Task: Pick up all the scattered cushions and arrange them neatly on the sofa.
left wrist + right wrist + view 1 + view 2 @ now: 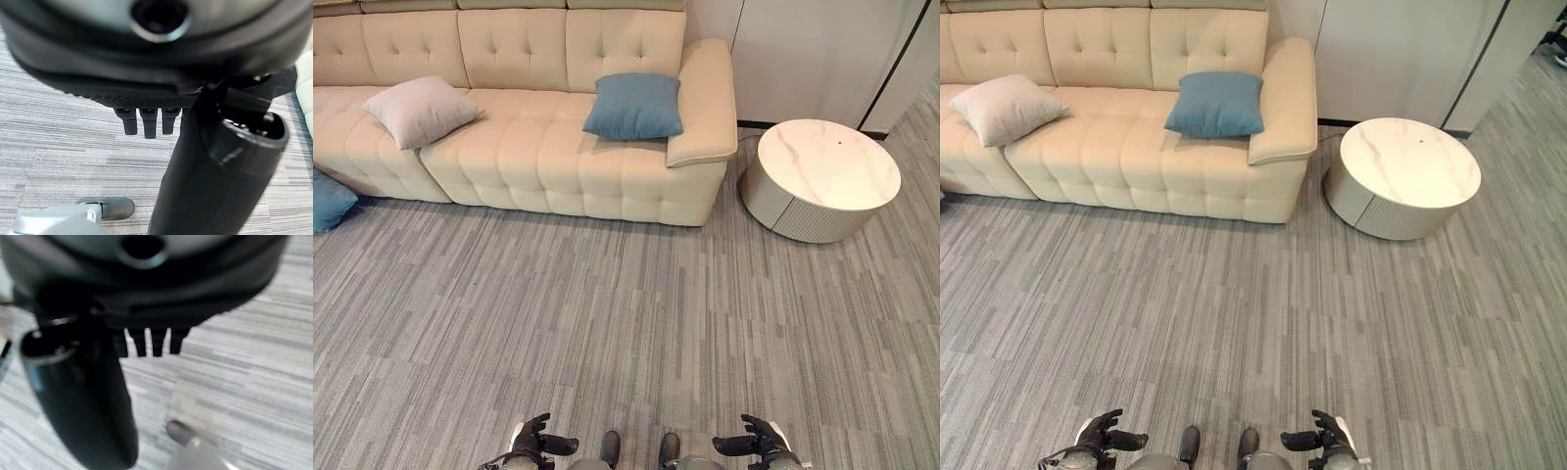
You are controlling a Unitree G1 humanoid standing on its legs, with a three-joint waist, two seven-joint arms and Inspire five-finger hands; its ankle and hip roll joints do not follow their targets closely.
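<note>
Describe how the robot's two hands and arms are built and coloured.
Both hands are dark, with a row of blocky black fingers and a thick black thumb. The left hand and the right hand each carry a white patch at the outer side and sit on silver-grey forearms. The left wrist view shows a finely ribbed black palm edge above the fingers.

Open grey striped carpet (607, 323) lies btwn us & cream tufted sofa (538, 147); round white marble-top table (822, 176) stands just right of sofa's arm.

three cushions (633, 106), one sofa (538, 157)
</note>
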